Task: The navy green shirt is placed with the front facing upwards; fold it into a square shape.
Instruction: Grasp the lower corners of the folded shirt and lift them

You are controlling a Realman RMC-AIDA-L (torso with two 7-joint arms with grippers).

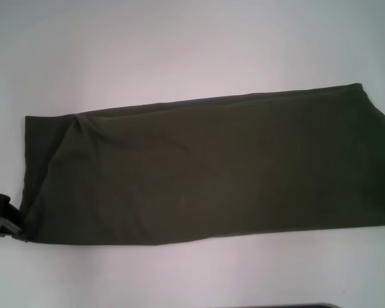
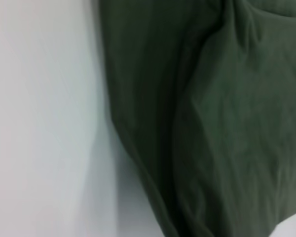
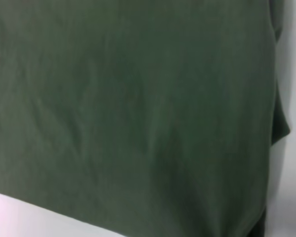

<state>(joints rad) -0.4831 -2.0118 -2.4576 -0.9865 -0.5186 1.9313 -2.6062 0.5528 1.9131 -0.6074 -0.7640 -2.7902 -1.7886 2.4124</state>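
Observation:
The navy green shirt (image 1: 205, 170) lies on the white table as a long dark olive band, folded lengthwise and running from left to right in the head view. No lettering or label shows. A diagonal crease marks its left end. My left gripper (image 1: 13, 228) sits at the shirt's near left corner, touching the cloth edge. The left wrist view shows the shirt (image 2: 212, 123) rumpled beside bare table. Flat cloth of the shirt (image 3: 138, 108) fills the right wrist view. My right gripper does not show in any view.
The white table (image 1: 179, 38) extends behind and in front of the shirt. The shirt's right end reaches the right edge of the head view. A dark strip (image 1: 289, 306) shows at the bottom edge of the head view.

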